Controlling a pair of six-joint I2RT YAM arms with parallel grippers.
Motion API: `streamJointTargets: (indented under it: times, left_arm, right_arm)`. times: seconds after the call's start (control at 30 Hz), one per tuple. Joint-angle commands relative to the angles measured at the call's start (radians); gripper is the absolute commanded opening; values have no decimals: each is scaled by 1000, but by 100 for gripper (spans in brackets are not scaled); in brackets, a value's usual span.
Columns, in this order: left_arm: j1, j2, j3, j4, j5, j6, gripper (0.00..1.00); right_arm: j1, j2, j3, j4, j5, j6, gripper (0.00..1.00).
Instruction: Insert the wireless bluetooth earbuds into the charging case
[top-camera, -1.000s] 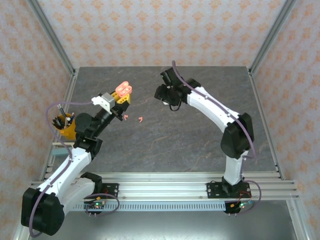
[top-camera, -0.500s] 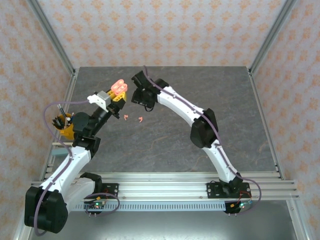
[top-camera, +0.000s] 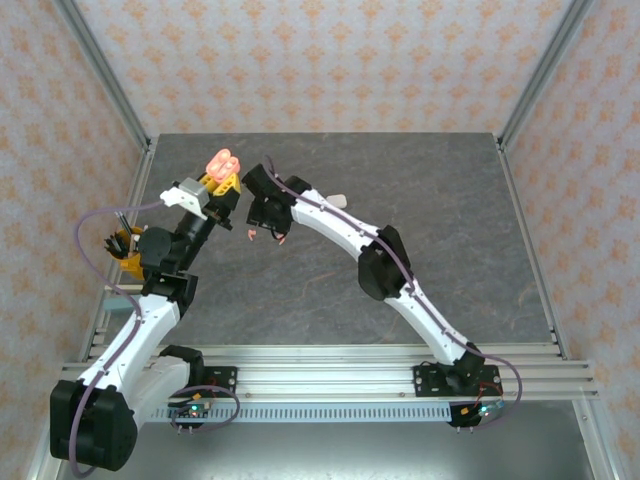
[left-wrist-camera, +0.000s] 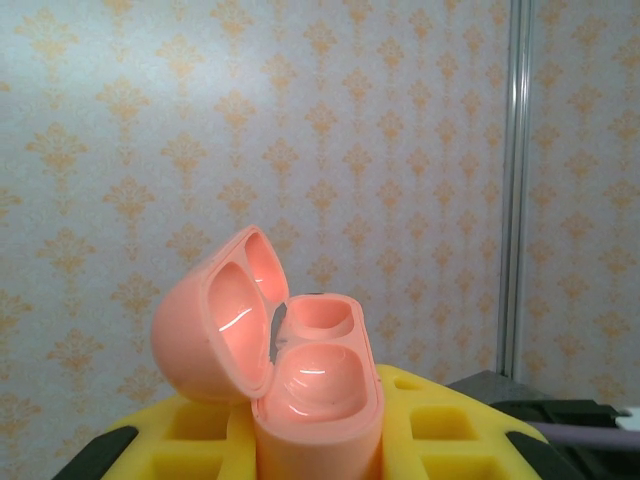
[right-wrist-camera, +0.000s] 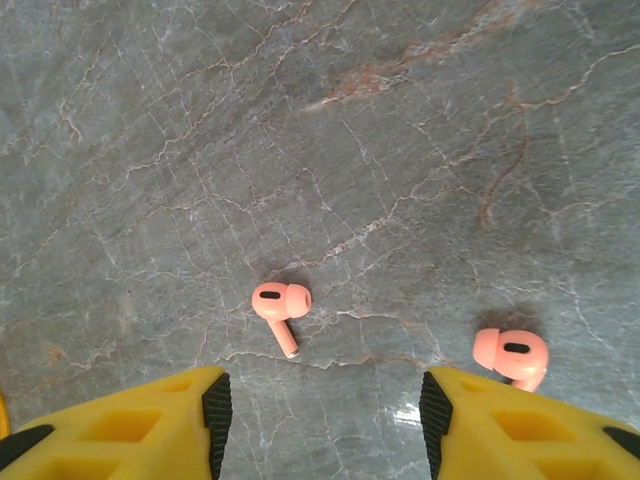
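Where the right wrist camera looks down, two salmon pink earbuds (right-wrist-camera: 280, 303) lie on the grey marbled bench (right-wrist-camera: 400, 150), well apart from each other. One lies on its side in the open stretch ahead of the fingers, its stem pointing back toward them. The second (right-wrist-camera: 510, 355) sits just beside the tip of one yellow finger (right-wrist-camera: 520, 420); I cannot tell whether it touches. The right pincer (right-wrist-camera: 323, 410) hangs open above them, the gap between its fingers far broader than an earbud, with nothing in it and nothing held.

One charging case (left-wrist-camera: 310, 380), also salmon pink, stands upright in the left pincer (top-camera: 222, 180), whose yellow fingers (left-wrist-camera: 190, 440) are closed tight against its lower body on both sides. Its lid is swung open to the left on the hinge, and the two glossy wells of the base are empty.

From above, the case is held off the bench at the far left. The right pincer hangs just to its right, over the earbuds, left of the bench's middle. One small white rounded thing (top-camera: 338, 200) lies on the bench just beyond the right arm. One orange holder (top-camera: 128, 252) with pens stands at the left edge.
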Motion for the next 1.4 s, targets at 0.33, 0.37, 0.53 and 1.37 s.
streamJointTargets:
  times: [0.33,0.37,0.53,1.37]
  left_arm:
    - [10,-46,26,59,-55,-48,0]
    - [10,-47,25,58,-58,-49,0]
    - [10,-54,26,60,-71,-60,0]
    - [10,-76,5,61,-98,-96,0]
  right_arm:
    - [46,97,121,103,220,-130,57]
    - [48,104,129,108,223,-140,57]
    - [59,137,162,125,248,-186,57]
    - [100,228,199,97,317,-246,56]
